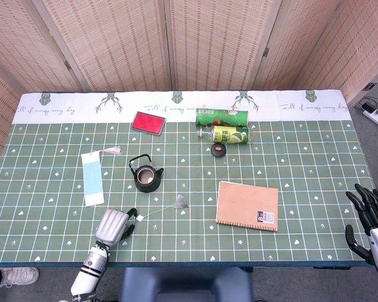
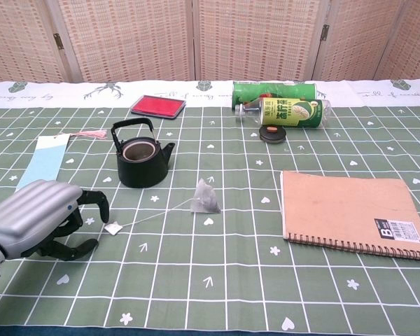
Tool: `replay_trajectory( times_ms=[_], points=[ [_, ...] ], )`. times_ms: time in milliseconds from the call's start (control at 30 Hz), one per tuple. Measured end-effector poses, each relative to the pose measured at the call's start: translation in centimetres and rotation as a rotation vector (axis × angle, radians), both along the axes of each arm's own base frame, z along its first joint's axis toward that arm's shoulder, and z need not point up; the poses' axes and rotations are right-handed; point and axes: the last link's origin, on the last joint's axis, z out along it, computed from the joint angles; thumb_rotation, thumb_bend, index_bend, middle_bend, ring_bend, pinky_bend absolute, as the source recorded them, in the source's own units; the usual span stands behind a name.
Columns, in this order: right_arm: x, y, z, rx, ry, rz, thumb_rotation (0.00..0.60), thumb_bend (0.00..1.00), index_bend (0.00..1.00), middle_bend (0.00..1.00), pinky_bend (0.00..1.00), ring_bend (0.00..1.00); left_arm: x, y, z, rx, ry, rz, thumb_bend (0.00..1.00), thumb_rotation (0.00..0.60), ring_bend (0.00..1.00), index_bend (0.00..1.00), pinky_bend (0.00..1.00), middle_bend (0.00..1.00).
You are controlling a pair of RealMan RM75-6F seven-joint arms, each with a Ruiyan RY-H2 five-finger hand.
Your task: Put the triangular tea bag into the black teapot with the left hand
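The triangular tea bag (image 1: 181,201) (image 2: 206,197) lies on the green cloth, its string running left to a small white tag (image 1: 140,218) (image 2: 113,229). The black teapot (image 1: 145,175) (image 2: 141,154) stands uncovered just behind and left of the bag. My left hand (image 1: 113,224) (image 2: 40,218) hovers low over the cloth right beside the tag, fingers curved and apart, holding nothing. My right hand (image 1: 373,221) is at the table's right front corner, fingers spread, empty.
A tan notebook (image 1: 247,205) (image 2: 353,203) lies right of the tea bag. A green can (image 1: 222,116), a bottle (image 1: 230,134) and a black lid (image 1: 218,150) lie at the back. A red pad (image 1: 148,122) and a blue bookmark (image 1: 92,177) are to the left.
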Motion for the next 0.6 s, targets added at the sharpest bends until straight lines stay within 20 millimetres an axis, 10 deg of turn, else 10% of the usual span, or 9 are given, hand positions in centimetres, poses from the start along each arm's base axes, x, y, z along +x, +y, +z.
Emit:
replay_trajectory(
  times_ms=[600],
  points=[
    [-0.3, 0.1, 0.5, -0.016, -0.011, -0.015, 0.6, 0.62, 0.0, 0.0, 0.0, 0.02, 0.3, 1.2, -0.8, -0.003, 0.006, -0.015, 0.33, 0.6, 1.0, 0.45, 1.0, 1.0]
  ],
)
